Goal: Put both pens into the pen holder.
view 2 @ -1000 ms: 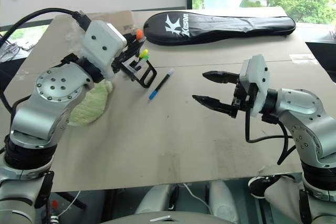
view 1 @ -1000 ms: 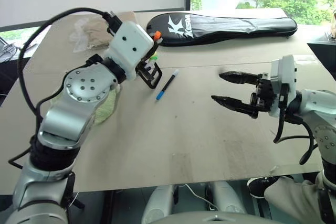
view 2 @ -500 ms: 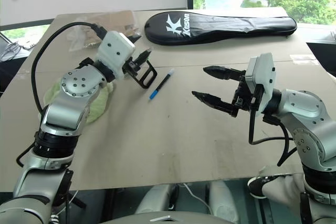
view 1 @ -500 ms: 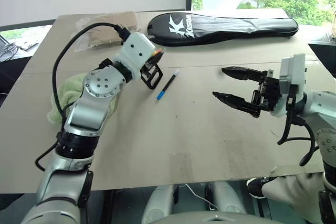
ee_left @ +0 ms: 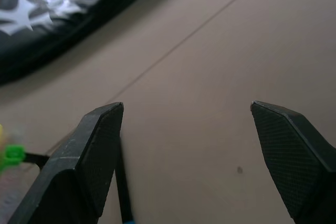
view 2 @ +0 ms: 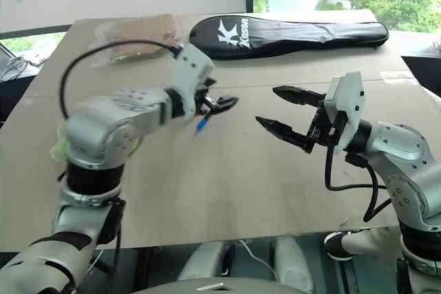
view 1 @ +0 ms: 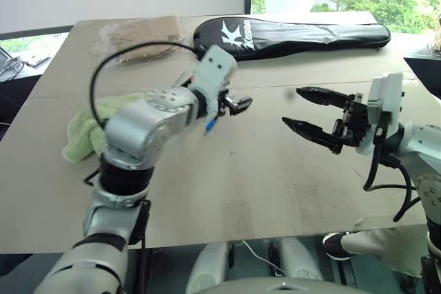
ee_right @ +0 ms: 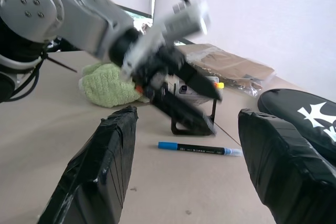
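The left claw is spread wide, with nothing between its two black fingers. It is moving fast, still well above the table, near the blue-tipped pen, which lies flat on the surface just in front of the pen holder. That pen is not in the holder yet, so the left claw looks ready to come down on it and pinch it.

The pen holder stands upright on the surface, close to the green cloth. Something orange shows by the holder, behind the left arm. It may be the end of the other pen, but the arm is blurry there and I cannot tell if that pen is inside.

The right claw is also spread apart and holds nothing. It waits in the air on the other side, well apart from the pen, with its fingers pointing toward the holder (maybe so it stays out of the way, or can help if needed).

The long black racket bag lies at the far edge of the surface. It is not part of this job.

The pen is thin and lies flat, so the fingers must come down on both sides of it. It could roll or slip away if only one finger touches it.
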Robot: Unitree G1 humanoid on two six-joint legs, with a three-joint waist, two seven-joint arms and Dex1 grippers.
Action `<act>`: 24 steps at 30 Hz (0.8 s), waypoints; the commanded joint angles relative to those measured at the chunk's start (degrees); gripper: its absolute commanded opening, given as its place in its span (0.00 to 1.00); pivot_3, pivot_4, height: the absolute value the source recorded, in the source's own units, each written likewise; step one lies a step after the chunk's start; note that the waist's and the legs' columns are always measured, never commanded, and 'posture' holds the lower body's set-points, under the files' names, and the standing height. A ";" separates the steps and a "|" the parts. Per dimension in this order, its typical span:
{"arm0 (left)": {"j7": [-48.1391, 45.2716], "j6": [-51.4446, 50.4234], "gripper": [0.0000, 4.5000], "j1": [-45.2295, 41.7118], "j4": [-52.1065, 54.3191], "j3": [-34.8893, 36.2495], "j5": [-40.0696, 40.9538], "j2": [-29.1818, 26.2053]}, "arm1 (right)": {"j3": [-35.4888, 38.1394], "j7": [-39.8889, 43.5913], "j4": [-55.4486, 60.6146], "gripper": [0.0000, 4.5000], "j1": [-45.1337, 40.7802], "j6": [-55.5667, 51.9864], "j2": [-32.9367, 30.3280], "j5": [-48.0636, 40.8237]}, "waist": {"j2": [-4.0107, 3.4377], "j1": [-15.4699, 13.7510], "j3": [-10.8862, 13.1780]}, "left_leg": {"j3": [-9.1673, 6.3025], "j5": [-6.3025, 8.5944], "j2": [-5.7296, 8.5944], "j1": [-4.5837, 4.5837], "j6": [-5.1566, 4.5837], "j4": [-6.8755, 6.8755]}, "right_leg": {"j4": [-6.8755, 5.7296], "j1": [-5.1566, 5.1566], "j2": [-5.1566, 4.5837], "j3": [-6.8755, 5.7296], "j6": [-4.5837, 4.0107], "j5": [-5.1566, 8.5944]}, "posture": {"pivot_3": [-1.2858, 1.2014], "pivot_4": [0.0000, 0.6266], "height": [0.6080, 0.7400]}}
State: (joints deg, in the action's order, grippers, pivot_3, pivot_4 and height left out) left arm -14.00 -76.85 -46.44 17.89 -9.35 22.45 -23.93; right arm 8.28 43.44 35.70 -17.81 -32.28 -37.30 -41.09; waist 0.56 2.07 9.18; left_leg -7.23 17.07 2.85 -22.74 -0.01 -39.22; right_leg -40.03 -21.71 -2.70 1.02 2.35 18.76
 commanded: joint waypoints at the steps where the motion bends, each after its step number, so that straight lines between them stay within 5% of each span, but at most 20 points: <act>1: 6.44 -5.33 0.89 -2.68 -4.58 0.66 -4.95 3.91 | 1.71 -1.50 3.16 0.73 0.89 0.14 -0.65 -1.10 | 0.00 -0.05 0.00 | -0.01 0.00 0.00 0.00 0.00 -0.01 | -0.02 0.00 0.00 -0.01 0.00 0.00 | 0.52 0.24 1.00; 14: 6.33 -1.71 0.89 -3.66 -19.93 4.08 -8.63 6.86 | 1.45 -4.98 5.77 0.73 3.35 -0.56 -1.28 -1.30 | 0.00 -0.36 0.00 | 0.02 0.00 -0.01 0.01 0.01 0.01 | -0.01 -0.03 -0.07 0.11 0.00 0.00 | 0.52 0.24 1.00; 18: 3.94 -0.51 0.65 -3.91 -24.12 4.58 -7.91 7.08 | 1.46 -5.12 5.95 0.73 3.47 -0.64 -1.65 -0.99 | -0.01 -0.49 -0.01 | 0.02 0.00 0.00 0.01 0.01 0.00 | -0.01 -0.03 -0.08 0.10 0.00 0.00 | 0.52 0.24 1.00; 24: -1.30 -1.82 0.02 -1.18 -19.76 3.57 -5.98 4.06 | 1.06 -5.43 5.98 0.73 3.81 -0.29 -2.11 -0.71 | -0.02 -0.83 -0.02 | 0.01 0.00 0.00 0.01 0.01 0.00 | -0.01 -0.03 -0.09 0.16 0.00 0.00 | 0.52 0.24 1.00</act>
State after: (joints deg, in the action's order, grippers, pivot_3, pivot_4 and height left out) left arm -12.88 -77.92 -48.86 -4.84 -5.04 15.04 -19.24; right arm 8.35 38.30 39.68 -14.13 -33.41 -39.03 -41.45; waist 0.54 1.24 9.16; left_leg -7.22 17.07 2.85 -22.73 0.00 -39.21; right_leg -40.04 -21.74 -2.79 1.19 2.35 18.76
